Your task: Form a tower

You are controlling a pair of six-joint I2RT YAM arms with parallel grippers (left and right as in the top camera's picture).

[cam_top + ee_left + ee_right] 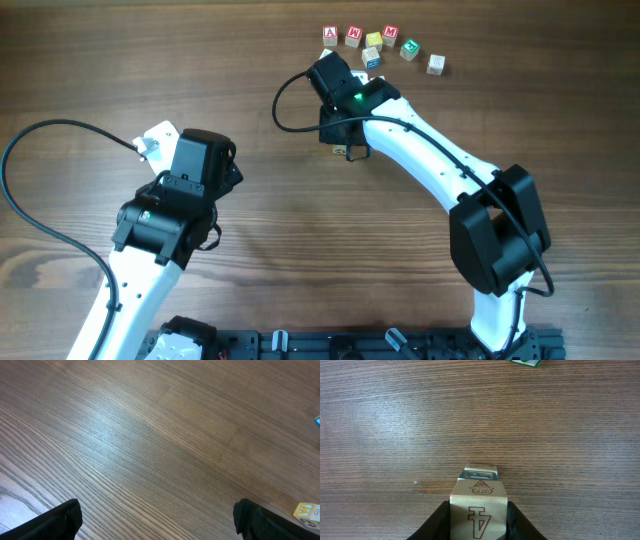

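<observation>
Two cubes of the tower visible, nearer one clamped inside right hand, left hand wide, empty

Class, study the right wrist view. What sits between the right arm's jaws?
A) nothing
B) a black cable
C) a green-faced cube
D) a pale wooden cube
D: the right gripper has its jaws pressed on both sides of a pale cube with a brown outlined marking on its face.
</observation>
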